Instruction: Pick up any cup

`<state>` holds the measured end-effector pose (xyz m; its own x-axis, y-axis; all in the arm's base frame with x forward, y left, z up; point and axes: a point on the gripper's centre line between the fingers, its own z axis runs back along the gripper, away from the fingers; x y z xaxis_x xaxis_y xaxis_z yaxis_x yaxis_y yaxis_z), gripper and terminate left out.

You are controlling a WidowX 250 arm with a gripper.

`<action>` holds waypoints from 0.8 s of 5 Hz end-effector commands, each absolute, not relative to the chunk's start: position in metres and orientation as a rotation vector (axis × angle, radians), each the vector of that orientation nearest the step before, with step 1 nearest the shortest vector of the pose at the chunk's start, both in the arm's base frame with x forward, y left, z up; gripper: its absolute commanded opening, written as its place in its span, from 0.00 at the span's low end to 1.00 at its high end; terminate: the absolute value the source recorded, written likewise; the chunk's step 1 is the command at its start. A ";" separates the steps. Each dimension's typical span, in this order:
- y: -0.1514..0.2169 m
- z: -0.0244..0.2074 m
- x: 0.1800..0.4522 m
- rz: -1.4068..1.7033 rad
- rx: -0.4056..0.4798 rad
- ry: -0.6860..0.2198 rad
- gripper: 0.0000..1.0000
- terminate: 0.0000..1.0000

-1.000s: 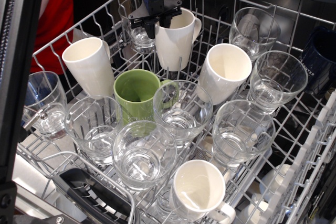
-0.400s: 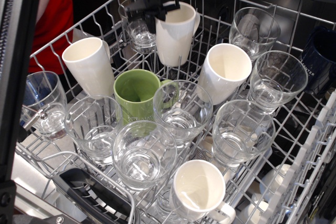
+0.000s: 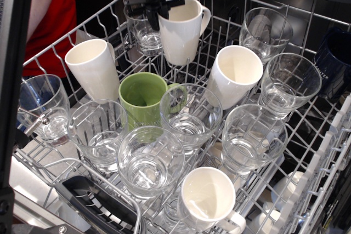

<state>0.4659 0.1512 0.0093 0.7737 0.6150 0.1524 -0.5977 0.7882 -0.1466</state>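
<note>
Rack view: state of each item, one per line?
Gripper: shut on cup rim.
Cup: held, tilted, raised.
Green mug: upright, empty.
Other white mugs: leaning, empty.
Glasses: mouth up, empty.
Rack: pulled out.

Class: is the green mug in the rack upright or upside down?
Upright. The green mug shows its open mouth and hollow inside facing up, handle to the side.

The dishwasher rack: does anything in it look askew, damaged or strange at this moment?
Nothing looks broken or spilled. One thing stands out: the cream cup at the back tilts, and the gripper is clamped on its left rim. The green mug and the glasses sit in the rack as normal.
</note>
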 end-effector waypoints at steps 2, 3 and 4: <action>0.150 0.151 0.463 0.479 -0.112 -0.467 0.00 0.00; 0.153 0.167 0.470 0.452 -0.108 -0.421 0.00 0.00; 0.157 0.175 0.473 0.447 -0.092 -0.386 0.00 0.00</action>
